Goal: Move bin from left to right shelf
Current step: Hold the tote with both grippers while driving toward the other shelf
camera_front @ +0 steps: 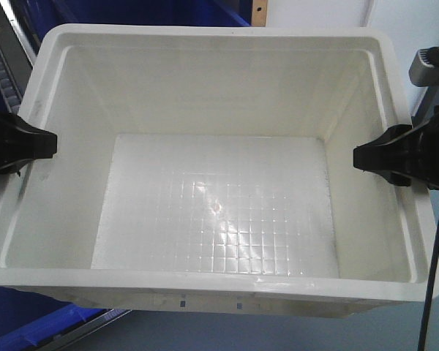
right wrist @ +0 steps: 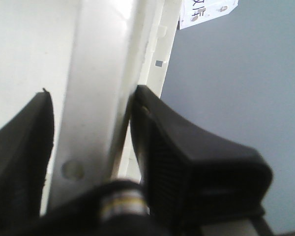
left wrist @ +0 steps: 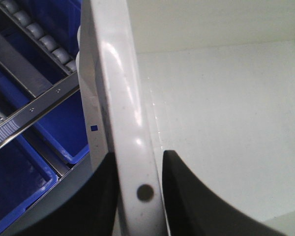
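A large white empty bin fills the front view, its floor showing a square grid pattern. My left gripper is shut on the bin's left rim, one finger inside and one outside. In the left wrist view the gripper straddles the rim near a small dark hole. My right gripper is shut on the bin's right rim. In the right wrist view the gripper has its black fingers on either side of the rim.
Blue bins and a roller rail of the shelf lie below the bin's left side. More blue bins show at the top and bottom left. Grey floor is to the right. A black cable hangs at the right.
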Motion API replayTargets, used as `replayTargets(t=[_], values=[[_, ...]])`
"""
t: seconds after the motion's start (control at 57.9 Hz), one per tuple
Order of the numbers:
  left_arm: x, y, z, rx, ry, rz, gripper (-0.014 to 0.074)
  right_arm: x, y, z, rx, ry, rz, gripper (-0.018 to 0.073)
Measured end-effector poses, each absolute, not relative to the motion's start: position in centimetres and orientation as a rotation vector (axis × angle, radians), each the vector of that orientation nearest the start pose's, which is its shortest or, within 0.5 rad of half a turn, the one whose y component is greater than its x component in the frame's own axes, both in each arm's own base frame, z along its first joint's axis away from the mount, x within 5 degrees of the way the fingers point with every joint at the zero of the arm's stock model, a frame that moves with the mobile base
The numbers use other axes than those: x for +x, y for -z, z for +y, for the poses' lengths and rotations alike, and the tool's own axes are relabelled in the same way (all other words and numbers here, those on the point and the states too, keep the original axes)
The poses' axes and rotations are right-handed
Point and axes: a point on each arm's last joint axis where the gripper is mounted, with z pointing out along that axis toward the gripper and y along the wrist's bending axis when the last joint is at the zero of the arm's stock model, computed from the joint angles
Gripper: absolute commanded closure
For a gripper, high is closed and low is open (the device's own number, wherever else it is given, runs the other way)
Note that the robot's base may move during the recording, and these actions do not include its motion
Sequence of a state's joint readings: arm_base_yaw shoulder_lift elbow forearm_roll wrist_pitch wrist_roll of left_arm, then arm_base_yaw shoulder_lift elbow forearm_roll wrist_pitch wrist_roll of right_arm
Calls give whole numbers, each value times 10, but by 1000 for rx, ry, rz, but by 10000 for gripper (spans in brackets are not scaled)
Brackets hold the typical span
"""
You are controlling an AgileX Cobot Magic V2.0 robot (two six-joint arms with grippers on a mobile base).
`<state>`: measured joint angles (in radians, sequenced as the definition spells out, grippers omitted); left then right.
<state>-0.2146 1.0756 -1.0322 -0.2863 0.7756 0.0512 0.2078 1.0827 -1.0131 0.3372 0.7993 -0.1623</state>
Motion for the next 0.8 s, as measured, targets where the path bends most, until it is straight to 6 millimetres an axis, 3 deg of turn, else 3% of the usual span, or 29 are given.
replayTargets(t=[0.795], values=[[208,-364,-64,173,420,2295,603,207,-356,66,-273,-422,2322,564]])
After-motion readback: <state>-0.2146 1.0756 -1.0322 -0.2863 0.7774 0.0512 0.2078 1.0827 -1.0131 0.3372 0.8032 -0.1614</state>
